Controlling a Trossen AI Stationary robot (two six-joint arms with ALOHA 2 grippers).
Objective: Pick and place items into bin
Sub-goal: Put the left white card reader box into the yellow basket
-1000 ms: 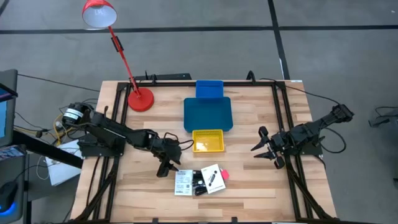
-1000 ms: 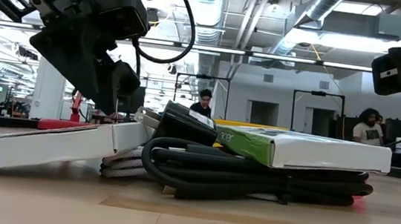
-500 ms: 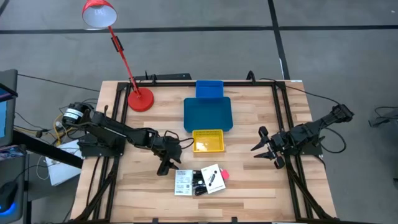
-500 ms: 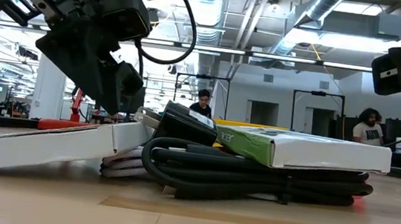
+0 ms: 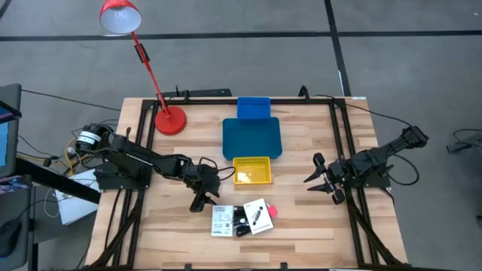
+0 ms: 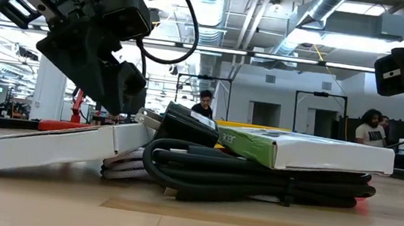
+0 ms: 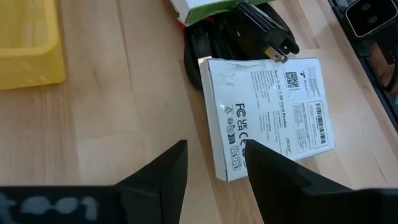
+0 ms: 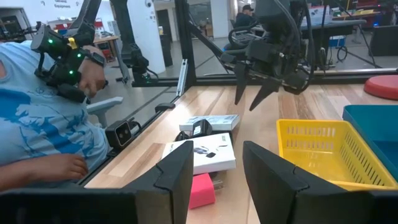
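The items lie in a small pile near the table's front middle. It holds a white printed box (image 5: pixel 222 220), a second white box (image 5: pixel 257 215) on top of a coiled black cable (image 6: pixel 255 180), and a pink-red piece (image 5: pixel 272 210). In the low view the first box (image 6: pixel 40 145) leans up against the cable, its outer edge on the table. My left gripper (image 5: pixel 200 202) hovers open just left of the pile, tilted down, with the box's corner (image 7: pixel 233 165) below its fingers (image 7: pixel 158 177). My right gripper (image 5: pixel 318 181) stands open at the right, touching nothing.
A yellow bin (image 5: pixel 251 170) stands behind the pile, with a blue tray (image 5: pixel 251 137) and a small blue bin (image 5: pixel 254 108) farther back. A red desk lamp (image 5: pixel 170 120) stands at the far left. A person in a blue shirt (image 8: pixel 37 118) sits beside the table.
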